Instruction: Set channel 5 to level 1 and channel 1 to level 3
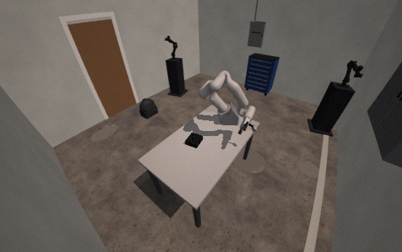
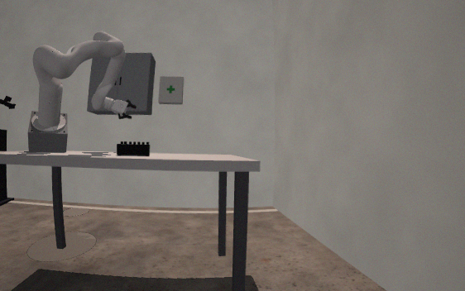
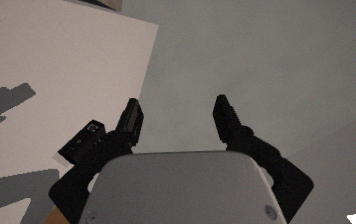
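The lighting desk (image 1: 194, 140) (image 2: 132, 149) (image 3: 81, 142) is a small black box. It stands on the white table (image 1: 186, 172) (image 2: 186, 162) (image 3: 60, 60), toward the arm's end. A row of fader caps sticks up from its top in the exterior view. The fader levels are too small to read. My gripper (image 1: 247, 127) (image 2: 127, 110) (image 3: 177, 105) is open and empty. It hangs well above the table near its side edge, off to one side of the desk and tilted outward. In the wrist view the desk is partly hidden behind the left finger.
The arm's grey base (image 1: 229, 116) (image 2: 47, 134) sits on the table's far end. Around the table stand two black pedestals with small arms (image 1: 176, 73) (image 1: 332, 104), a blue drawer cabinet (image 1: 262, 73) and a dark bag (image 1: 148, 108) on the floor.
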You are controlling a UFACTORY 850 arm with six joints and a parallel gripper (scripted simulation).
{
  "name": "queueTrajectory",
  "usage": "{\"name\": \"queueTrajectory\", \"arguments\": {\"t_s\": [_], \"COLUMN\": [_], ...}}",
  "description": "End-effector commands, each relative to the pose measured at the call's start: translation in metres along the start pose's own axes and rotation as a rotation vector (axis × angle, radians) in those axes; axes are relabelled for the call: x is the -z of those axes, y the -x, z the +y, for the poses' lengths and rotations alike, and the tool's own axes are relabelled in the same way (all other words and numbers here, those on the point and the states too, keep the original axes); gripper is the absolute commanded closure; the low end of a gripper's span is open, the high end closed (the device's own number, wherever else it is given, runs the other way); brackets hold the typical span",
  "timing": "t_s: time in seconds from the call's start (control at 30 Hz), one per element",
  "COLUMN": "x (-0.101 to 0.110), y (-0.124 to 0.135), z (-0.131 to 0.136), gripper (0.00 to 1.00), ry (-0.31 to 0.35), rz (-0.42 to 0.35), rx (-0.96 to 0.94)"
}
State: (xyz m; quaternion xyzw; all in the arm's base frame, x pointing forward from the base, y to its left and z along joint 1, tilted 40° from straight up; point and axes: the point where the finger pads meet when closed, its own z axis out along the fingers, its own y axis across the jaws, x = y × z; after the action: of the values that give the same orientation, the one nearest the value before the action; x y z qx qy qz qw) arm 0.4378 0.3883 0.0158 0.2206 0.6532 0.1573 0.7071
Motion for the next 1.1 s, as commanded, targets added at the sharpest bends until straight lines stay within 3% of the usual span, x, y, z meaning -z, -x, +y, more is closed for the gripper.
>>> {"name": "queueTrajectory", "arguments": {"t_s": [0.0,0.6,0.67,0.73,0.8,0.83,0.9,0.93,1.0,1.03,1.07], "x": [0.0,-0.002,-0.015,-0.043,-0.043,-0.06,-0.06,-0.079,-0.079,-0.094,-0.094], "y": [0.0,0.002,0.014,0.043,0.043,0.064,0.064,0.089,0.089,0.115,0.115], "z": [0.001,0.0,-0.005,-0.019,-0.019,-0.03,-0.03,-0.045,-0.045,-0.062,-0.062], "gripper": [0.0,0.0,0.0,0.0,0.0,0.0,0.0,0.0,0.0,0.0,0.0], "ry": [0.001,-0.007,-0.058,-0.17,-0.17,-0.251,-0.251,-0.346,-0.346,-0.452,-0.452], "rz": [-0.001,-0.002,-0.012,-0.029,-0.029,-0.037,-0.037,-0.043,-0.043,-0.045,-0.045], "rx": [-0.002,0.0,0.009,0.026,0.026,0.034,0.034,0.04,0.04,0.04,0.04]}}
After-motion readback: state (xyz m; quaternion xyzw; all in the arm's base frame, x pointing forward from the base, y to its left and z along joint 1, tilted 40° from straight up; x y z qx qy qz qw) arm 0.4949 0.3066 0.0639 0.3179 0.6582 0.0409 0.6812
